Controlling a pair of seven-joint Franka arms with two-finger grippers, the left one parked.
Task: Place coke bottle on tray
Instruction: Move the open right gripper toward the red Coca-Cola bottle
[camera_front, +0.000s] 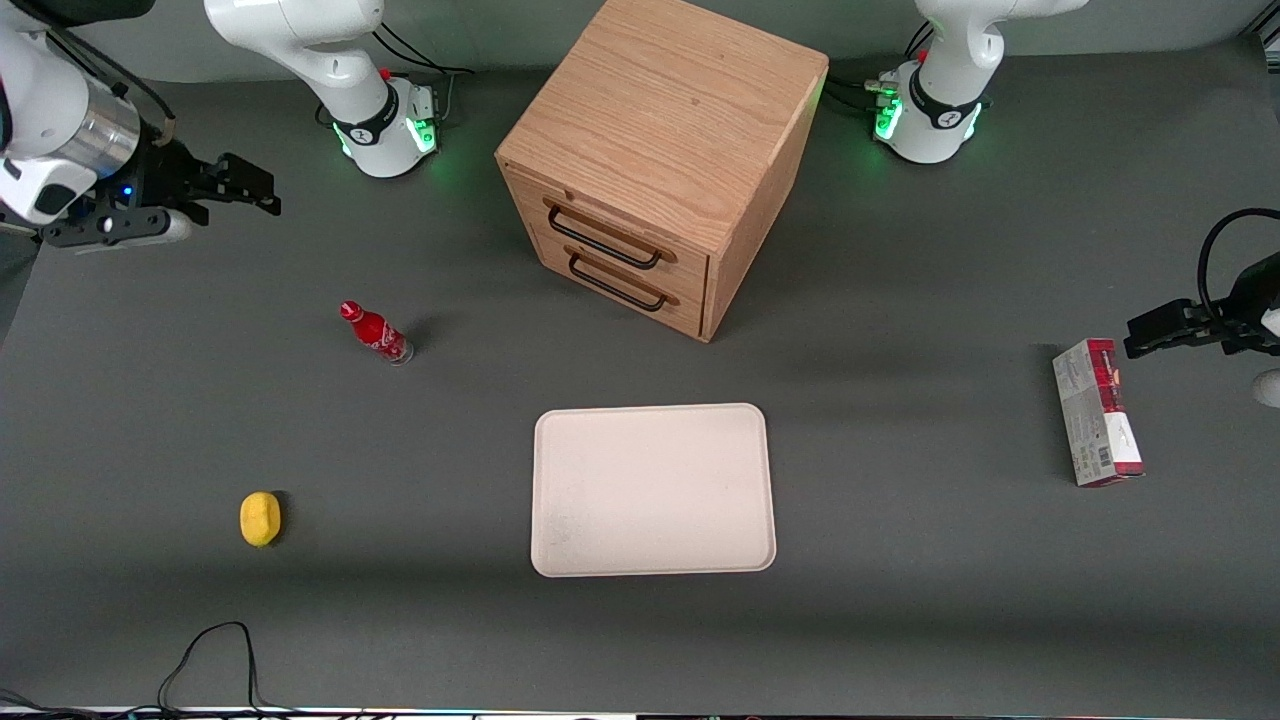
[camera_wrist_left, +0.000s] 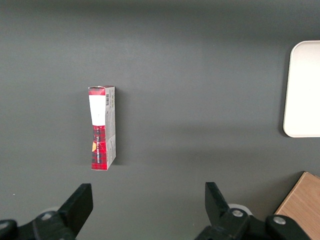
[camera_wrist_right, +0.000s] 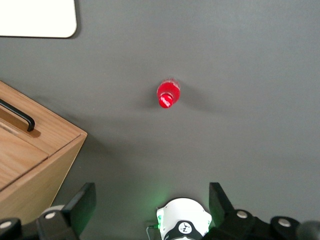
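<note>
The coke bottle (camera_front: 375, 333), small and red with a red cap, stands upright on the grey mat. It is farther from the front camera than the tray and lies toward the working arm's end. The right wrist view shows it from above (camera_wrist_right: 168, 94). The cream-white tray (camera_front: 653, 489) lies flat and bare in front of the drawer cabinet; one corner shows in the right wrist view (camera_wrist_right: 37, 20). My right gripper (camera_front: 235, 205) hangs open and empty above the mat, farther from the front camera than the bottle and well apart from it. It also shows in its wrist view (camera_wrist_right: 150, 200).
A wooden two-drawer cabinet (camera_front: 660, 160) stands farther back than the tray. A yellow lemon (camera_front: 260, 519) lies nearer the camera than the bottle. A red-and-grey box (camera_front: 1097, 412) lies toward the parked arm's end. The working arm's base (camera_front: 385, 125) stands beside the cabinet.
</note>
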